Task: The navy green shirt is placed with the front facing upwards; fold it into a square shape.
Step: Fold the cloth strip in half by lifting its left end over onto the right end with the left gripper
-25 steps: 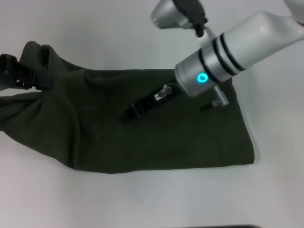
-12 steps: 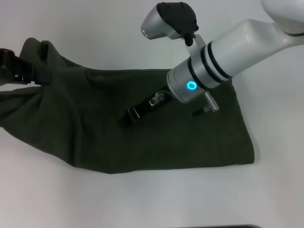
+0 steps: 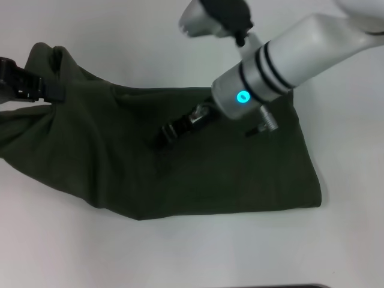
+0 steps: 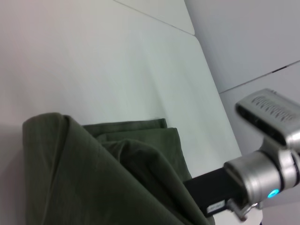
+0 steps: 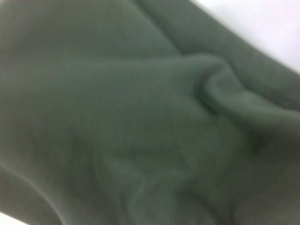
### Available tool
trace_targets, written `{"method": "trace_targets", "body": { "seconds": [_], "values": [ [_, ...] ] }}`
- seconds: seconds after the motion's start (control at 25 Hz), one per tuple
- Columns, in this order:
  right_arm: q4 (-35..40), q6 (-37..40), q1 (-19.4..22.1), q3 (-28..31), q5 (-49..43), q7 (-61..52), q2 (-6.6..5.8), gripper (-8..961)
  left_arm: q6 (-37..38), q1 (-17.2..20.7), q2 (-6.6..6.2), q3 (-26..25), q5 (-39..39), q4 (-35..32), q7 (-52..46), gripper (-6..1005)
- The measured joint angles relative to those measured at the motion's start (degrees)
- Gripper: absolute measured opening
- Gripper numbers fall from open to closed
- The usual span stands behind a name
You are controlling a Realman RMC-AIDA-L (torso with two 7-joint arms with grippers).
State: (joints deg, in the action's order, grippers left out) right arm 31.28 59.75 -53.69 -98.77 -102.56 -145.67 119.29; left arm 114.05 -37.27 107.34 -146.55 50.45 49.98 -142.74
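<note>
The navy green shirt [image 3: 228, 174] lies folded into a long dark band across the white table, plain side up, with no lettering showing. My left gripper [image 3: 33, 89] is at the far left, shut on the shirt's left end, which it holds raised and bunched. That lifted fold fills the lower left of the left wrist view as the shirt [image 4: 93, 178]. My right gripper [image 3: 171, 133] reaches down onto the middle of the shirt, its dark fingers lying against the cloth. The right wrist view shows only wrinkled shirt [image 5: 117, 117] cloth close up.
The white table [image 3: 192, 258] surrounds the shirt on all sides. My right arm's silver wrist [image 3: 252, 90] with a lit cyan ring hangs over the shirt's back right part, and that wrist [image 4: 267, 173] also shows in the left wrist view.
My left gripper has lifted the shirt's left end slightly higher and farther back. The right wrist has rolled a little while its fingers stayed on the middle of the shirt.
</note>
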Motion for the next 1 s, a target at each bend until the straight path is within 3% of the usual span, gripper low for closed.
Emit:
{"method": "trace_targets", "body": {
  "seconds": [0.24,0.4,0.64,1.0],
  "values": [
    [5.0,5.3,3.4,8.5,-5.2,0.8,-1.06,30,-0.3,-0.1,-0.34,0.0,0.0,-0.2,0.0,39],
    [9.6,9.5,6.7,15.9,-10.8,0.7,-2.09,30,-0.6,0.2,-1.46,-0.7,-0.2,-0.5,0.0,40],
    [11.7,13.8,10.9,25.7,-15.2,0.7,-4.65,31,-1.0,1.3,-3.61,-2.2,-0.5,-1.7,0.1,42],
    [11.5,14.7,12.1,28.2,-15.6,1.4,-5.21,31,-1.0,2.8,-6.6,-3.8,-0.9,-2.2,0.2,45]
  ]
}}
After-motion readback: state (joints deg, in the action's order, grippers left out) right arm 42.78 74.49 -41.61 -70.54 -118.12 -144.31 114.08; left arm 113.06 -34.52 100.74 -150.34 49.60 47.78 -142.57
